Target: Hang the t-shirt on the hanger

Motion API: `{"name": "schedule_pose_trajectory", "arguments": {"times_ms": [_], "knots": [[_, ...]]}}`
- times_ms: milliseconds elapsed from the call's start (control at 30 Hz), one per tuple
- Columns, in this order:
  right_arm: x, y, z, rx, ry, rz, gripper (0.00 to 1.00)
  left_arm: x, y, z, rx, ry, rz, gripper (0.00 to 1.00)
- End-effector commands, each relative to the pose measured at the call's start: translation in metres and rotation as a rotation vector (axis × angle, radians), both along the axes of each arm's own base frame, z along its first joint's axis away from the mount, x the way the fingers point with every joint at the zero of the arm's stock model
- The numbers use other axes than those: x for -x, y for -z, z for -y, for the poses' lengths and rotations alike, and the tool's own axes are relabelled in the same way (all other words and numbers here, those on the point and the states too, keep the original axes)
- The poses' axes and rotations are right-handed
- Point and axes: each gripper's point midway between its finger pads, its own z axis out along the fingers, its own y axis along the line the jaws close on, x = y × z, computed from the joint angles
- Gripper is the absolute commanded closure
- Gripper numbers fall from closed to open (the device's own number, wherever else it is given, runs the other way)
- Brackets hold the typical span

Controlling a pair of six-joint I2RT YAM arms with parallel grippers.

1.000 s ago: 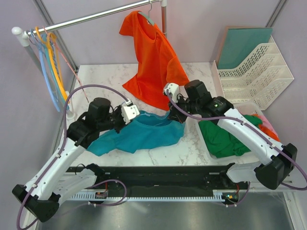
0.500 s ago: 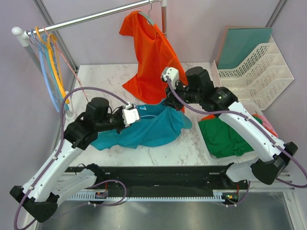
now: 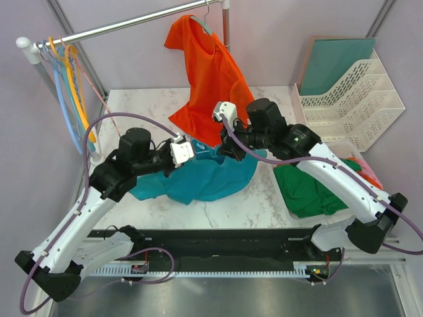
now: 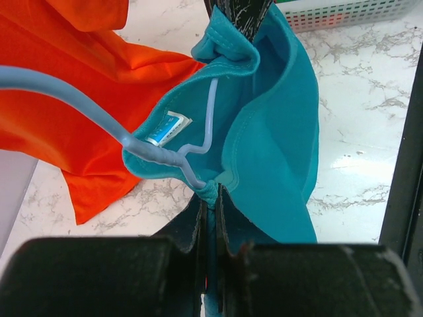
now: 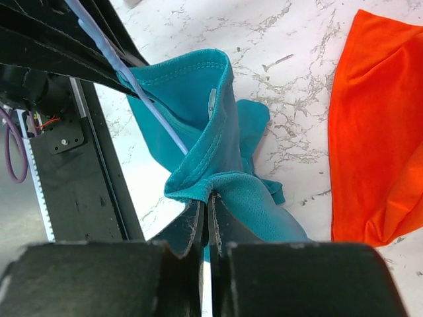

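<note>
The teal-blue t-shirt (image 3: 211, 179) hangs bunched between my two grippers above the marble table. My left gripper (image 3: 188, 149) is shut on one side of its collar (image 4: 210, 193). My right gripper (image 3: 223, 149) is shut on the opposite side of the collar (image 5: 210, 197). The collar is stretched open between them. The thin pale-blue hanger (image 4: 79, 99) runs in from the left and passes into the collar opening, its twisted neck ending at my left jaws. It also shows as a pale line in the right wrist view (image 5: 149, 109). In the top view it shows as a pale line in the collar opening.
An orange t-shirt (image 3: 208, 72) hangs from the rail just behind the grippers, its hem on the table. Several coloured hangers (image 3: 69, 92) hang at the rail's left end. A dark green garment (image 3: 307, 188) lies in a tray at right, behind it a white basket (image 3: 357, 99).
Both grippers have risen and moved back toward the orange t-shirt, lifting the teal t-shirt's collar higher. The cloth still hangs bunched.
</note>
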Motion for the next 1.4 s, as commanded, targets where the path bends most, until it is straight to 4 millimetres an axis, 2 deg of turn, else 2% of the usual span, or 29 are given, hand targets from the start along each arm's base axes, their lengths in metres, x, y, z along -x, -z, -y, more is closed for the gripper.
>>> {"name": "schedule_pose_trajectory", "arguments": {"times_ms": [0, 67, 133, 200, 233, 267, 333, 400, 467, 600, 733, 900, 1033, 1133, 1267, 1367], "knots": [[-0.006, 0.007, 0.001, 0.028, 0.026, 0.015, 0.98, 0.004, -0.036, 0.012, 0.102, 0.04, 0.059, 0.98], [-0.022, 0.008, 0.012, 0.055, 0.116, 0.043, 1.0, 0.011, -0.034, 0.009, 0.097, 0.058, 0.065, 0.98], [-0.053, 0.004, 0.035, 0.053, 0.246, 0.045, 1.0, 0.019, -0.03, 0.008, 0.094, 0.085, 0.061, 0.98], [-0.075, 0.001, 0.048, 0.041, 0.325, 0.029, 1.0, 0.032, -0.023, 0.008, 0.082, 0.136, 0.042, 0.98], [-0.079, -0.006, 0.047, 0.03, 0.332, 0.039, 1.0, 0.035, -0.02, 0.009, 0.079, 0.152, 0.035, 0.98], [-0.077, -0.006, 0.044, 0.027, 0.317, 0.033, 1.0, 0.037, -0.019, 0.01, 0.081, 0.156, 0.026, 0.98], [-0.074, 0.0, 0.037, 0.025, 0.296, 0.003, 1.0, 0.028, -0.017, 0.01, 0.071, 0.119, 0.012, 0.98], [-0.064, 0.011, 0.029, 0.056, 0.257, -0.023, 1.0, 0.018, -0.021, 0.012, 0.071, 0.09, 0.016, 0.98], [-0.05, 0.014, 0.021, 0.051, 0.197, -0.049, 1.0, 0.008, -0.025, 0.012, 0.092, 0.035, 0.005, 0.98], [-0.031, 0.012, 0.019, 0.041, 0.137, -0.039, 1.0, -0.015, -0.028, 0.008, 0.086, -0.069, 0.026, 0.98], [-0.016, 0.01, 0.02, 0.029, 0.083, -0.046, 1.0, -0.025, -0.025, 0.005, 0.081, -0.126, 0.023, 0.98], [-0.01, 0.017, 0.016, 0.04, 0.044, -0.051, 0.92, -0.016, -0.03, 0.014, 0.124, -0.063, 0.011, 0.98], [-0.011, 0.011, 0.009, 0.02, 0.019, -0.041, 0.83, -0.013, -0.03, 0.015, 0.127, -0.053, 0.002, 0.98], [-0.014, 0.01, 0.008, 0.019, 0.021, -0.015, 0.82, -0.004, -0.035, 0.017, 0.145, -0.007, 0.008, 0.98], [-0.02, 0.012, 0.008, 0.031, 0.036, 0.004, 0.85, 0.01, -0.031, 0.02, 0.149, 0.053, -0.01, 0.98], [-0.025, 0.003, 0.013, 0.034, 0.056, 0.05, 1.0, 0.015, -0.025, 0.019, 0.128, 0.069, -0.021, 0.98]]}}
